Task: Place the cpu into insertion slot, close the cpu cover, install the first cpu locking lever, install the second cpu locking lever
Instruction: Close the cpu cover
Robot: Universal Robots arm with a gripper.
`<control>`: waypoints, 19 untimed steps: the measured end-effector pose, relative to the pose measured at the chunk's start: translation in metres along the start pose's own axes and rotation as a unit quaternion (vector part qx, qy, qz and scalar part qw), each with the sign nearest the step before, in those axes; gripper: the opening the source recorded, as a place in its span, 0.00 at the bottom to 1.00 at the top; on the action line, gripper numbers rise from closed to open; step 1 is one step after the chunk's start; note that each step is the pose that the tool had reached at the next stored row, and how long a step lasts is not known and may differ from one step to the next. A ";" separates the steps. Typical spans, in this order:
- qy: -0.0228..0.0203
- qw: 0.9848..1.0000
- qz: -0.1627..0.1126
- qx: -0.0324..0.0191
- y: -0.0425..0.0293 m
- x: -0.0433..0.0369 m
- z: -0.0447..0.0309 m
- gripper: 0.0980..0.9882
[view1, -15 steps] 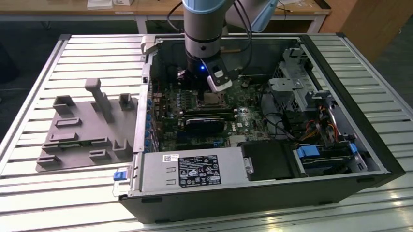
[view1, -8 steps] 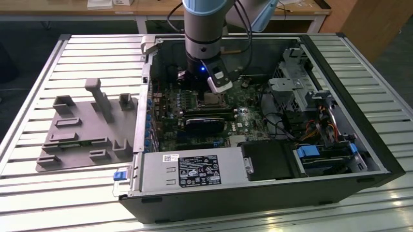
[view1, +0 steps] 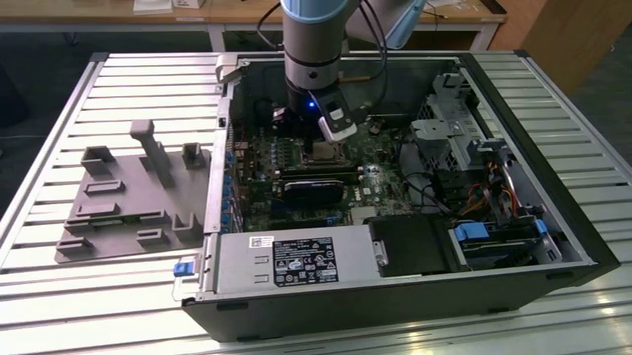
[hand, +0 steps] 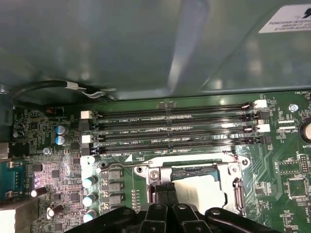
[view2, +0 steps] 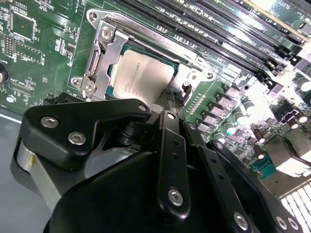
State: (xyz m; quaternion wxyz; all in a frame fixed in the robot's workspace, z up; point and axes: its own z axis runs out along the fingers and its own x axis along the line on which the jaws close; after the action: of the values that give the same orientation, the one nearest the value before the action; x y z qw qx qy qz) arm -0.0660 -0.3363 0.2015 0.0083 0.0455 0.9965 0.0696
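Note:
The cpu [view2: 142, 73] lies flat in the insertion slot [view2: 115, 76] of the green motherboard, its dull silver top facing up. The cpu cover [view2: 97, 58], a thin silver frame, rests down around the chip, which shows through its window. In the first wrist view the cpu [hand: 200, 190] sits inside the cover [hand: 194, 171]. A wire locking lever [hand: 170, 163] runs flat along the socket edge beside the memory slots, and another lever [hand: 238, 194] lies along the adjoining side. My gripper [hand: 164, 192] is shut with nothing in it, its tips at the socket's edge beside the chip. It hangs just above the socket [view1: 329, 151].
Long black memory slots [hand: 175, 131] run next to the socket. A black card [view1: 316, 188] sits just in front of it, with drive cages [view1: 449, 133] at the exterior view's right. The case wall [hand: 146, 43] rises close behind. A grey fixture plate [view1: 129, 200] lies outside the case.

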 end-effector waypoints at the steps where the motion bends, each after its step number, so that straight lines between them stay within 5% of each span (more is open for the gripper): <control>1: 0.000 1.000 0.000 0.000 0.0001 0.0001 -0.0014 0.00; 7: 0.001 1.000 0.000 -0.005 -0.0031 -0.0002 -0.0031 0.00; 13: 0.002 1.000 0.000 -0.023 -0.0084 0.0001 -0.0013 0.00; 19: 0.002 1.000 0.001 -0.025 -0.0104 0.0002 0.0006 0.00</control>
State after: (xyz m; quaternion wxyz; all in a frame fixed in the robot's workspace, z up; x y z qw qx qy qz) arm -0.0671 -0.3465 0.1994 0.0071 0.0457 0.9944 0.0948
